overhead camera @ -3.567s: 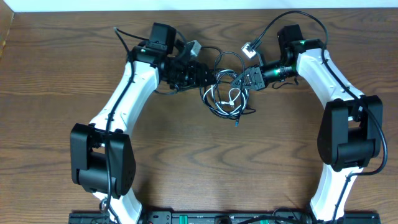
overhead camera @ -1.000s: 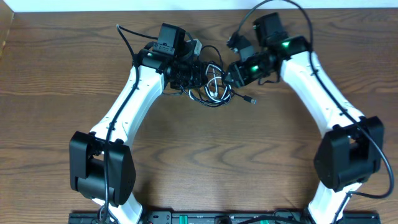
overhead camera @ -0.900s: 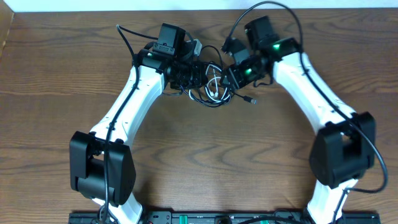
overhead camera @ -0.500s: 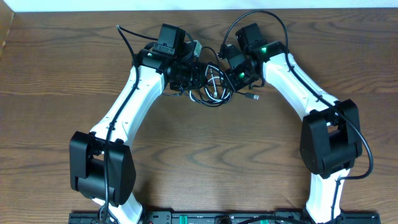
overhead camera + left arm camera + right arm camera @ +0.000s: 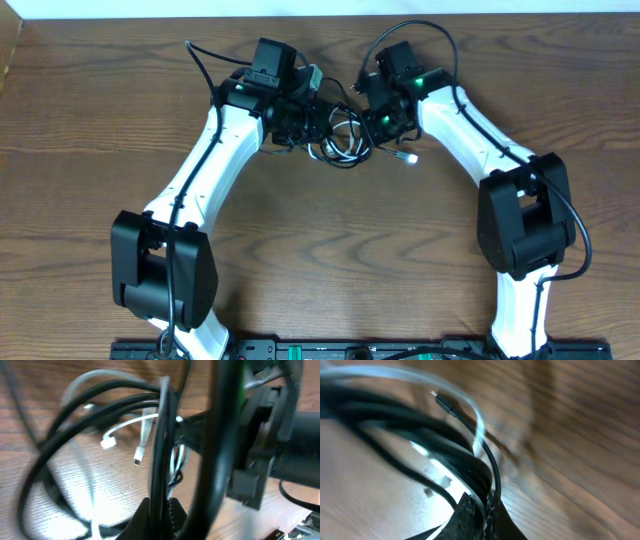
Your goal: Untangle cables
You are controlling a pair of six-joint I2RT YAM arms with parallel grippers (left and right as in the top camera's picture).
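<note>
The black and white cables (image 5: 342,143) lie in a tangled loop at the table's far middle, between my two grippers. My left gripper (image 5: 311,122) meets the tangle's left side. In the left wrist view it (image 5: 161,511) is shut on a black cable (image 5: 161,435), with white cable (image 5: 146,419) loops and small plugs (image 5: 107,443) behind. The right gripper (image 5: 373,121) sits on the tangle's right side. Seen from the right wrist, it (image 5: 484,506) is shut on a bundle of black cable (image 5: 420,427), with a white strand (image 5: 476,420) alongside. A silvery plug (image 5: 408,157) lies loose to the right.
The wooden table (image 5: 320,260) stretches toward me between the two arm bases. The arms' own thick black cords (image 5: 420,30) arch over the arms. The right arm's body (image 5: 265,435) fills the right of the left wrist view.
The right arm has swung left into the tangle and its jaws have shut on the cables. The left arm has barely moved, but its jaws have shut on a cable.
</note>
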